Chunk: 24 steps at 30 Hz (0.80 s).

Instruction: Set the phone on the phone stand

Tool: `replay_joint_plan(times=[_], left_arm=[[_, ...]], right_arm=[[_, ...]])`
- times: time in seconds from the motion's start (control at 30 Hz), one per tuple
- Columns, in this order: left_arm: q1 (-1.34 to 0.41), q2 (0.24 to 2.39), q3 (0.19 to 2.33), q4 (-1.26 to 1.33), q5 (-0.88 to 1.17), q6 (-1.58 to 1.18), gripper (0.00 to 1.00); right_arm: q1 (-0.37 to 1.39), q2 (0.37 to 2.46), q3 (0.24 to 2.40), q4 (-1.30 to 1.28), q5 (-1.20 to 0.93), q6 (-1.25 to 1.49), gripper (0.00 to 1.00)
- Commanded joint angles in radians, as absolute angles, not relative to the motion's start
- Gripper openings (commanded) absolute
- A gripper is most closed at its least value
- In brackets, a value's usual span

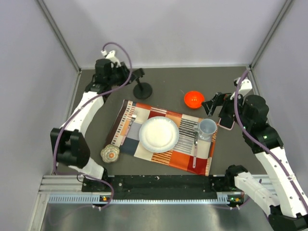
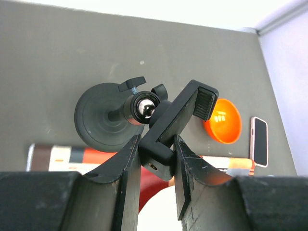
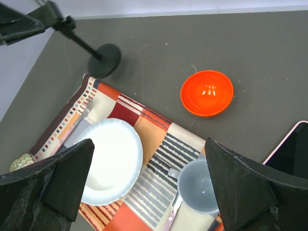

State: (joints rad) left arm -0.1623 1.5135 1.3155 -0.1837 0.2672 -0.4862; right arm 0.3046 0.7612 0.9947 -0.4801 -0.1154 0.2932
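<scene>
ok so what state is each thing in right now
black disc-base phone stand: holder pinched by left gripper, no phone on it
pink-edged black smartphone: flat on the table, ungripped
left gripper: shut on the stand
right gripper: open, holding nothing
orange-red round bowl: upright, empty
white round plate: empty
grey-blue mug: upright, empty

Dark grey matte table [image 1: 168, 94]
On it: patchwork cloth placemat [image 1: 180, 161], glossy orange bowl [image 1: 193, 99], black disc-footed phone stand [image 1: 143, 90], pink-edged black phone [image 1: 227, 122], small round patterned disc [image 1: 109, 153].

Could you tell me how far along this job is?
Nothing is placed yet. In hand: the left gripper clamps the black disc-based phone stand. Left: the pink-edged black phone lies on the grey table, for the open right gripper to lift.
</scene>
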Motion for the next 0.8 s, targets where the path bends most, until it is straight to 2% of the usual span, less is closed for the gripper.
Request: replay_joint_plan(times=[0.0, 0.4, 0.63, 0.77], left_arm=[[-0.245, 1.604, 1.528, -0.087, 0.398, -0.371, 0.00], [-0.376, 1.715, 1.562, -0.054, 0.202, -0.284, 0.00], [-0.371, 1.747, 1.589, -0.115, 0.372, -0.092, 0.00], [-0.330, 1.807, 1.675, -0.213, 0.607, -0.063, 0.00]], right_arm=[[0.302, 0.746, 1.017, -0.451, -0.132, 0.316, 0.99], [0.302, 0.752, 1.031, -0.483, -0.101, 0.328, 0.99], [0.302, 0.764, 1.035, -0.491, -0.100, 0.327, 0.99], [0.304, 0.770, 1.035, -0.497, -0.100, 0.322, 0.99]])
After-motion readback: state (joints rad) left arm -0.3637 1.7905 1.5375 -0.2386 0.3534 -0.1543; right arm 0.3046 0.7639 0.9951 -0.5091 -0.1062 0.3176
